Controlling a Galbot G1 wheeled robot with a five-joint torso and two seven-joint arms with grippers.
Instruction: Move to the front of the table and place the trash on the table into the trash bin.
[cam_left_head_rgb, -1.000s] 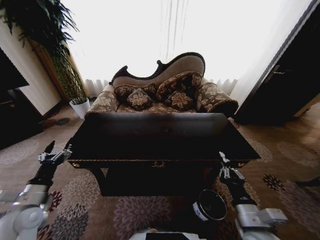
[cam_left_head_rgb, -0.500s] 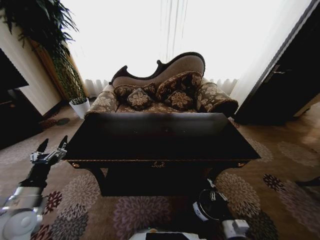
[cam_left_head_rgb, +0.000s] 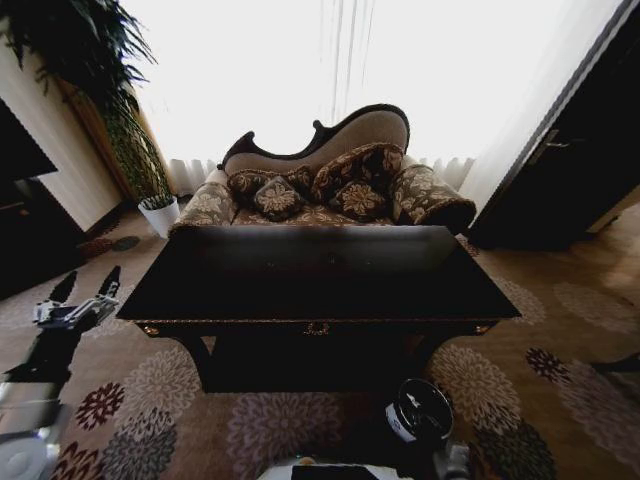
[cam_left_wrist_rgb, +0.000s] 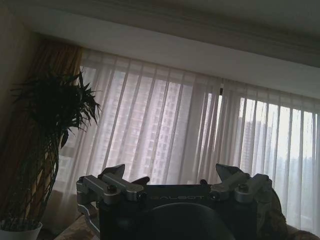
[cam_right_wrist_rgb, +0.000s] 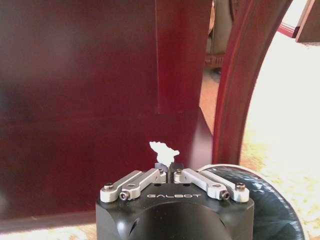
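Patterned sofa (cam_left_head_rgb: 330, 185) before bright sheer curtains (cam_left_head_rgb: 330, 70)

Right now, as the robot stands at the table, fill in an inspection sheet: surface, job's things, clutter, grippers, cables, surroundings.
Surface: table, dark glossy top, gold ornament on front apron.
Job's things: paper wad pinched in the right gripper; trash bin on the carpet before the table.
Clutter: nothing seen.
Grippers: right gripper shut on the wad, over the bin by a table leg; left gripper open, raised off the table's left end.
Cables: nothing seen.
Surroundings: sofa with cushions behind the table, potted plant, sheer curtains, patterned carpet.
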